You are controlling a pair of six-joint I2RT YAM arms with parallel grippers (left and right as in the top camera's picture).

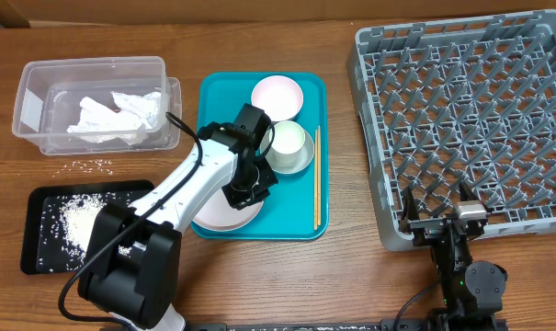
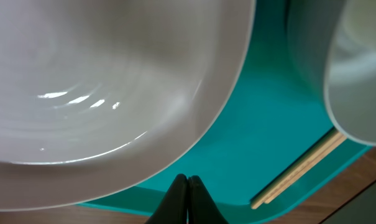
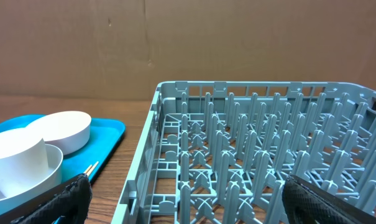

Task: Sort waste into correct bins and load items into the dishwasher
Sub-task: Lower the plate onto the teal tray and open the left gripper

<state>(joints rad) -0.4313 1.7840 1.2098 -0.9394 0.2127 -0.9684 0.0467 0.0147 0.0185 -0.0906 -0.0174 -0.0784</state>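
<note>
White plate [image 1: 213, 217], perhaps half under tool [image 1: 247, 195]

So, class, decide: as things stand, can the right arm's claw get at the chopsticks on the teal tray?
Probably yes. The chopsticks lie along the teal tray's right edge, only bare table and the dish rack's left side separate them from the open right claw, and the left arm is further left.

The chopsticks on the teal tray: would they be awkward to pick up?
Probably stiff and light: the chopsticks look thin and wooden. Lying flat on the smooth tray, they would likely slide or roll when nudged, and offer little to pinch.
</note>
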